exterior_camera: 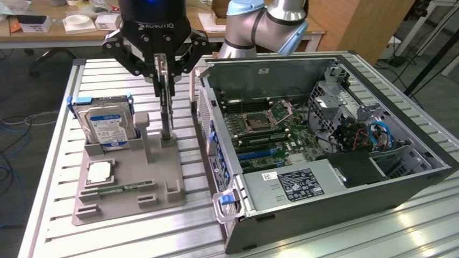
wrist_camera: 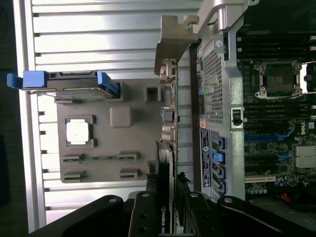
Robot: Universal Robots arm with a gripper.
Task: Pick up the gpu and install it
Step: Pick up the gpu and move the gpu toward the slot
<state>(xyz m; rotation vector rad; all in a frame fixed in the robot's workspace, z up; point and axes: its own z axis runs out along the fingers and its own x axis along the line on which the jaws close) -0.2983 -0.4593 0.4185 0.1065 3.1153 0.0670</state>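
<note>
Edge-on, the gpu (exterior_camera: pixel 167 113) hides its face, and its lower edge blurs into the gray holder (exterior_camera: pixel 122 199). The gripper (exterior_camera: pixel 164 70) pinches its top edge narrowly, just beside the open computer case (exterior_camera: pixel 358 215).

I work on a table (exterior_camera: pixel 122 236) of ribbed, silvery metal slats, and bright light glares off them toward the exterior view's lower right. Past its far edge I see a wooden desk (exterior_camera: pixel 18 36) cluttered with white boxes (exterior_camera: pixel 79 22). To the exterior view's right stands a tall wooden cabinet (exterior_camera: pixel 366 27). The floor (exterior_camera: pixel 29 80) around my table is dark grey, and blue cables (exterior_camera: pixel 8 172) trail over it on the exterior view's left. A black pole (exterior_camera: pixel 432 54) slants near the right edge.
</note>
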